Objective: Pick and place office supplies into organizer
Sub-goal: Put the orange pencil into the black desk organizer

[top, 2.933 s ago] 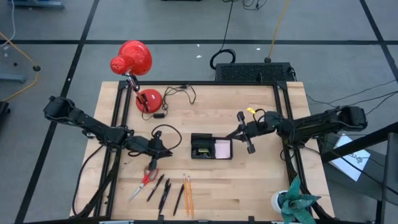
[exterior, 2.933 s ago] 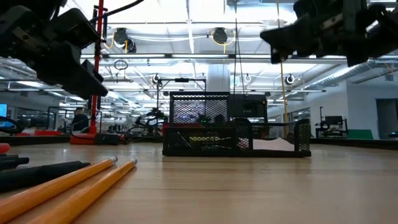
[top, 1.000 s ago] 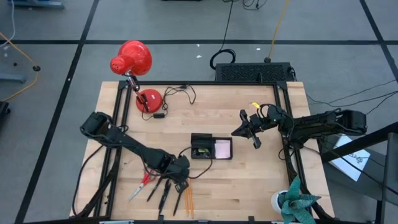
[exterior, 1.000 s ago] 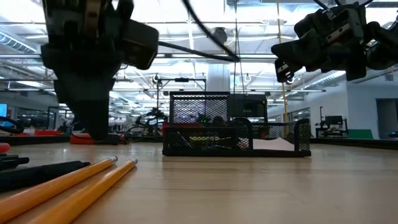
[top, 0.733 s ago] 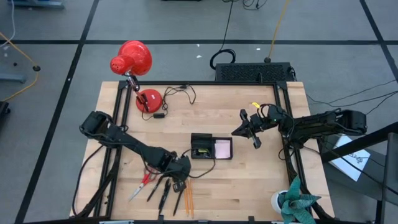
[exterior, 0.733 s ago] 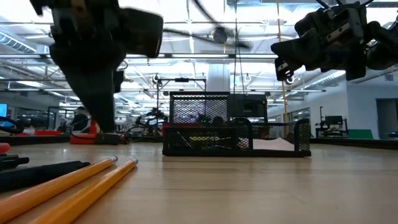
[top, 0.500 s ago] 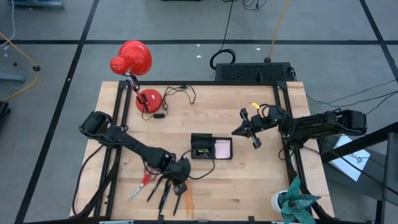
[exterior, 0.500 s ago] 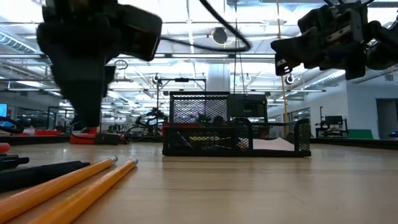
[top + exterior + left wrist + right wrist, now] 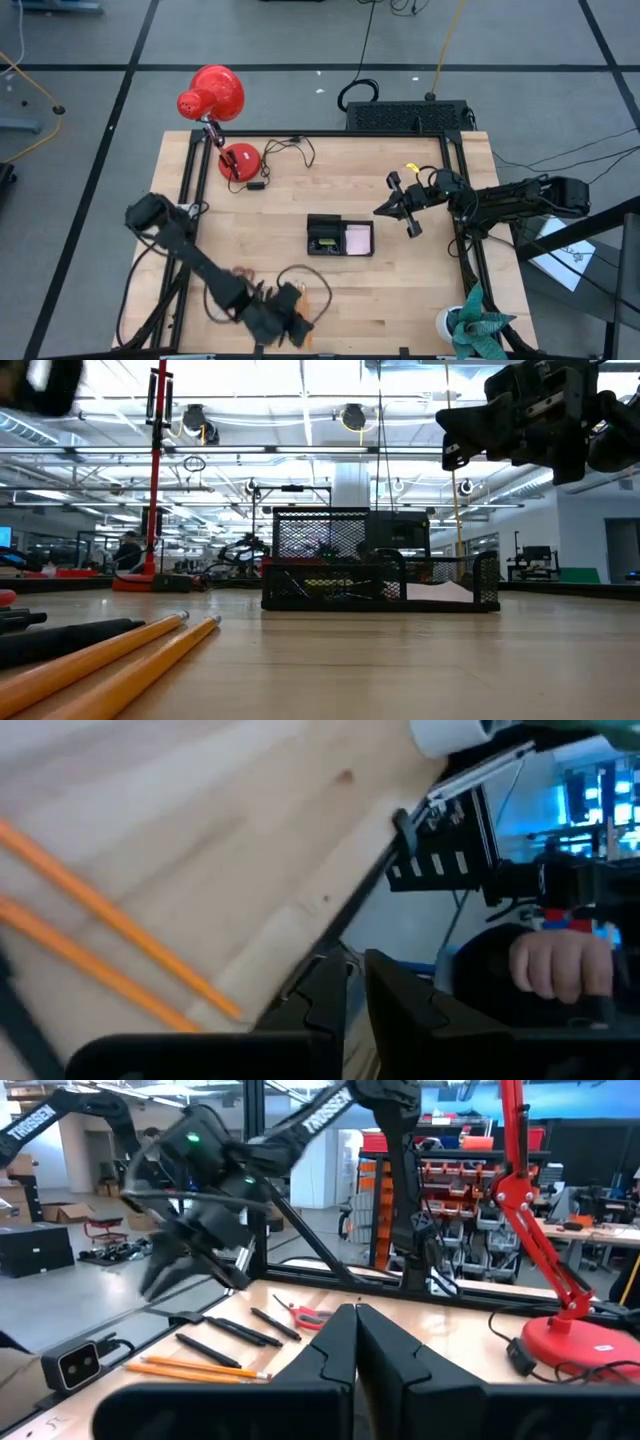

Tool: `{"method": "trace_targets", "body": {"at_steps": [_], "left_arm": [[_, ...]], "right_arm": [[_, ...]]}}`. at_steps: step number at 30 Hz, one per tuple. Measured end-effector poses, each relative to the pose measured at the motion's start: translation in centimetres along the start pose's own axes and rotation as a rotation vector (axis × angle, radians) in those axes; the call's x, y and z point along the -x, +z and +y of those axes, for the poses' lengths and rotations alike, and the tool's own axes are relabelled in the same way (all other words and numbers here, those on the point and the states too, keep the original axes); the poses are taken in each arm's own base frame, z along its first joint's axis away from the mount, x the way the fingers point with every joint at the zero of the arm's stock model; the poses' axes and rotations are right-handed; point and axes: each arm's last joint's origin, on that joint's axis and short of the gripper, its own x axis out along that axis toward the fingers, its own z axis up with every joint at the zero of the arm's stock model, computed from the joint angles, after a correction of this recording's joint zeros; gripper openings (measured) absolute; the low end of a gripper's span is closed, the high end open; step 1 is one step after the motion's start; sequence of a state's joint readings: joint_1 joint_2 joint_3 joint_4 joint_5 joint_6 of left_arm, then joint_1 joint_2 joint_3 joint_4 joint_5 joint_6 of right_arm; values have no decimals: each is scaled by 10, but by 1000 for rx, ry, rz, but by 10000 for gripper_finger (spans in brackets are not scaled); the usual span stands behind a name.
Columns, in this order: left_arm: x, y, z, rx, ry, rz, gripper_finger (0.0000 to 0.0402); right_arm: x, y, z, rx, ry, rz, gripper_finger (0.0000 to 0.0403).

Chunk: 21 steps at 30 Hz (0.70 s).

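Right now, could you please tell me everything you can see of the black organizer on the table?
The organizer is a small, low, rectangular tray that looks like black wire mesh, with a taller section at one end and lower walls along the rest. From above it shows compartments: a dark one holding a small yellowish item and one holding a pink pad. It sits flat and upright near the middle of the wooden table. Neither gripper touches it.

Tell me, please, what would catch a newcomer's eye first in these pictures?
Probably the bright red desk lamp at the table's far left corner. Next, the left gripper, blurred, over the near edge where the orange pencils lie, and the small black mesh organizer mid-table with a pink sticky-note pad inside.
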State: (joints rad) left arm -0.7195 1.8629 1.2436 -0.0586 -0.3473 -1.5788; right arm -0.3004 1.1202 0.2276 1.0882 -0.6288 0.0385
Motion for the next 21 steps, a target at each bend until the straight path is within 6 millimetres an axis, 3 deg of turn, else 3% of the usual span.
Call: {"method": "trace_targets", "body": {"at_steps": [4,7,10,15,21], "left_arm": [[-28,-11,-31,-37,60,17,47],[-49,6,-45,-26,207,19,47],[-55,34,-51,29,372,-3,47],[-55,69,-53,97,505,17,47],[-56,77,-40,137,586,106,47]], "right_arm": [[0,-1,0,-16,3,6,2],[0,-1,0,-33,4,9,2],[0,-1,0,-33,9,6,2],[0,0,1,-30,27,5,2],[2,0,-1,-33,16,9,2]]}}
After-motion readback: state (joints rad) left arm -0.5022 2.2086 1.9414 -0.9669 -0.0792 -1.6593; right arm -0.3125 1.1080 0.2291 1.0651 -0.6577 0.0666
